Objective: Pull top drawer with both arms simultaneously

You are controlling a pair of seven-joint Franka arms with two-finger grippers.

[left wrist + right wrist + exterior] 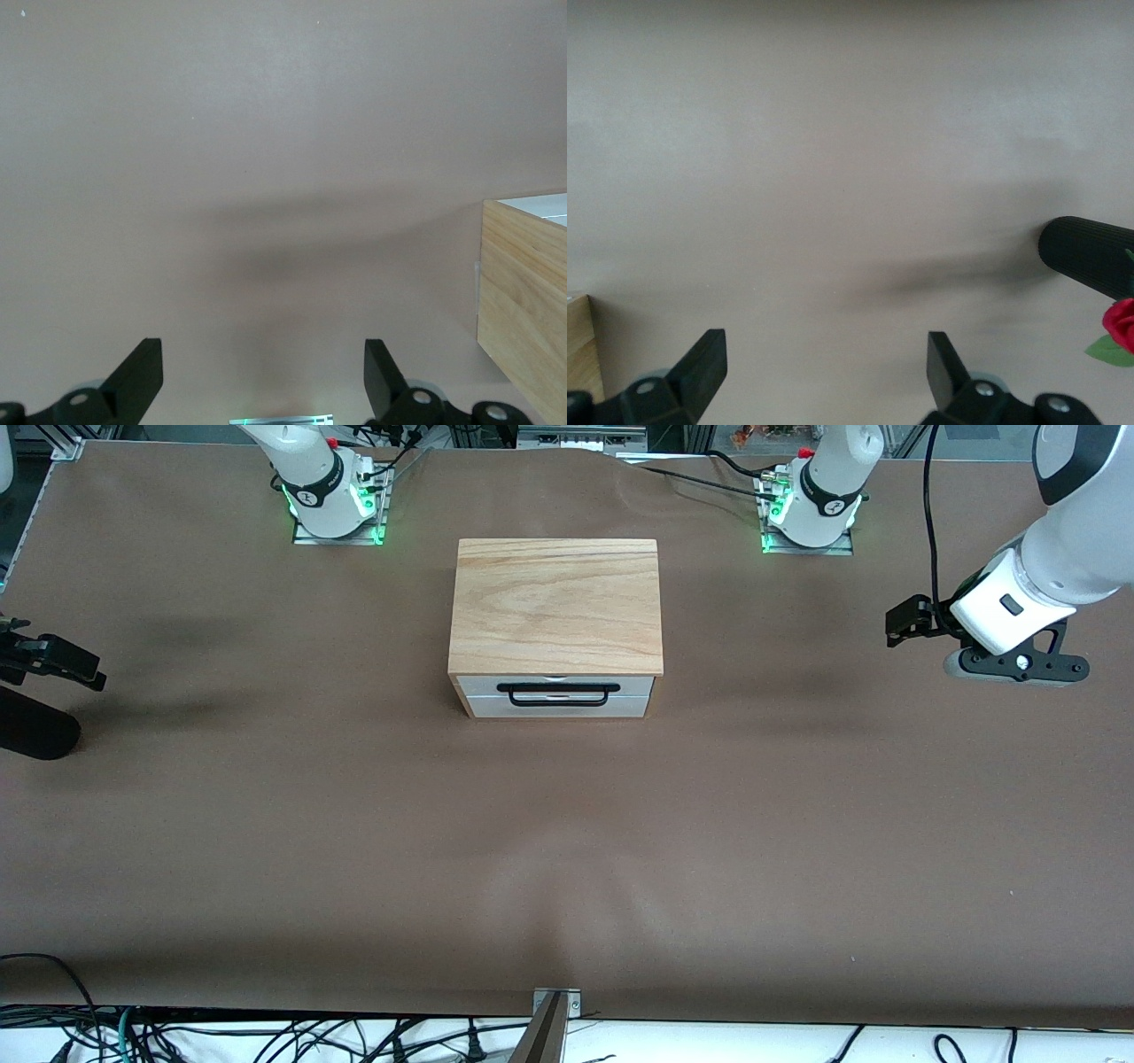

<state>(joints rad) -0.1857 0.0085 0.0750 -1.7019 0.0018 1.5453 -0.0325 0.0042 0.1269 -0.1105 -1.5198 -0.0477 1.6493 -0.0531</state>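
The top drawer (556, 685) sits shut under the cabinet's wooden top (556, 605), centre of the frame. Both grippers hang open and empty: left gripper (905, 622) at right edge, right gripper (53, 660) at left edge. Bring them in together onto the black handle (557, 693), evenly spaced; the brown table (567, 850) below is open room

The top drawer (559, 686) sits in the cabinet (556, 605), midway between both arms' bases.
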